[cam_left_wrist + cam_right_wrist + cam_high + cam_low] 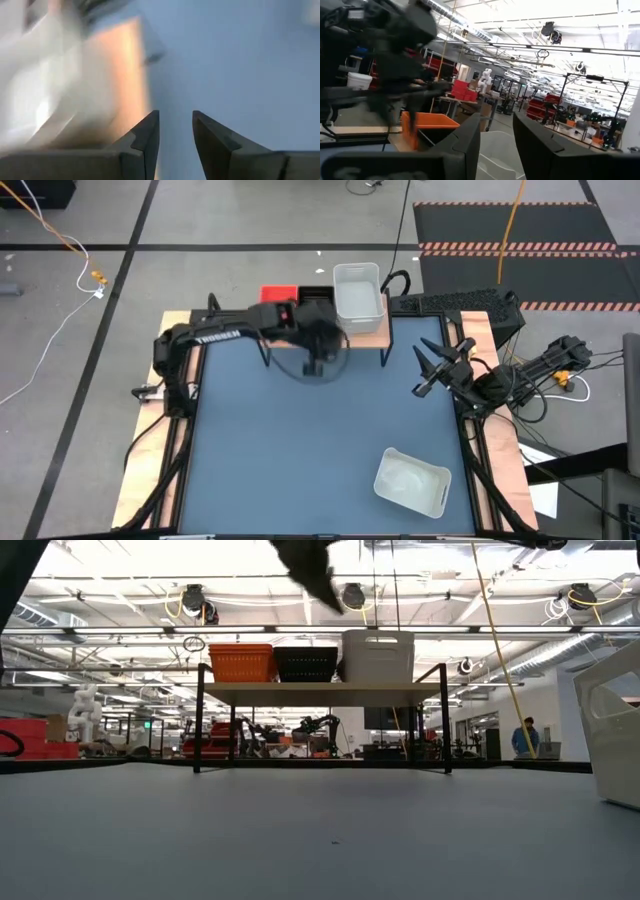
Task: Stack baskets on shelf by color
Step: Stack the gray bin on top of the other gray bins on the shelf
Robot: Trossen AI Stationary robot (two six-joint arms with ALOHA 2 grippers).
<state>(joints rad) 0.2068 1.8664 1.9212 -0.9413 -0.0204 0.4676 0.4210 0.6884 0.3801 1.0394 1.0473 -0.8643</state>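
The shelf (368, 340) stands at the table's far edge. On it sit a red basket (279, 293), a black basket (315, 294) and a white basket (358, 298), side by side on their bases. Another white basket (411, 482) lies on the table near the right front. My left gripper (318, 365) hovers blurred just in front of the shelf, above the table; in its wrist view it (175, 125) is open with nothing between its fingers. My right gripper (425, 372) waits open at the table's right side, raised.
In the low view the shelf (320, 693) shows its black legs with open space beneath it, and the loose white basket (610, 730) stands at the right. A black box lies behind the table. The middle of the blue table top (300, 450) is bare.
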